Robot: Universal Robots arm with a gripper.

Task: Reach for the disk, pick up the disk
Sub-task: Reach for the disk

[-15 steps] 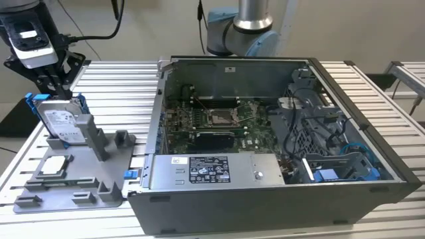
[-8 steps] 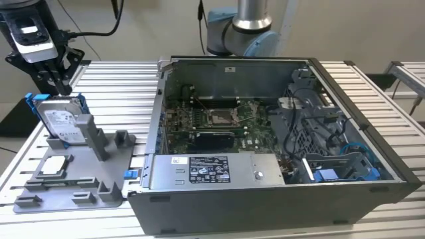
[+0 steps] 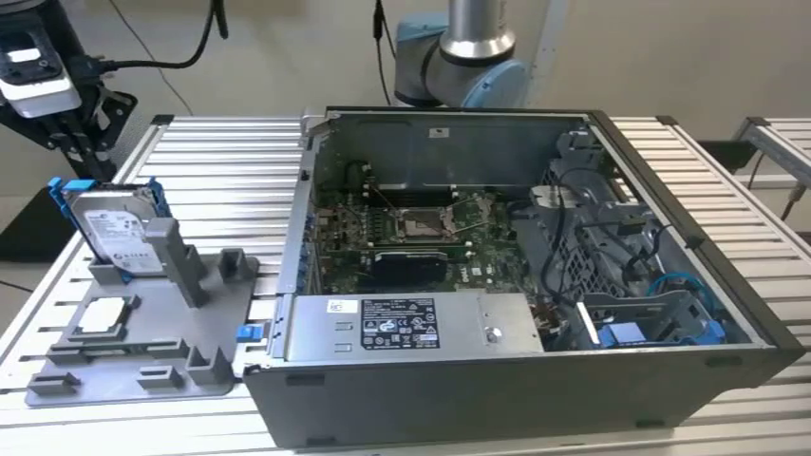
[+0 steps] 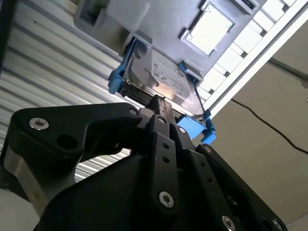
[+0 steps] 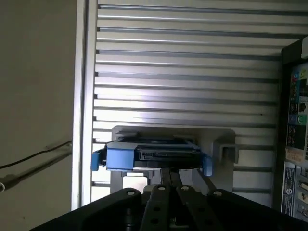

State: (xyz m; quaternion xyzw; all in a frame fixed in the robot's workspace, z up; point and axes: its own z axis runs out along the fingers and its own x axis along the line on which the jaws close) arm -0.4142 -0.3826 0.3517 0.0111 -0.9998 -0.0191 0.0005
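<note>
Gripper (image 5: pixel 169 172) with jaws drawn together, holding nothing. The disk (image 5: pixel 154 155) stands on edge in a grey fixture (image 3: pixel 190 318) directly ahead of the gripper, near but apart from it, with its blue carrier edge towards the gripper. A small square chip (image 4: pixel 208 29) lies beyond the disk on the same fixture.

The arm (image 3: pixel 466 43) has a polished silver tube and pale blue joint caps on grey housings. A black cable (image 3: pixel 378 21) runs beside it. In the second wrist view the end effector (image 4: pixel 160 107) is matte black and angular, dotted with round silver screw heads (image 4: pixel 166 198).
</note>
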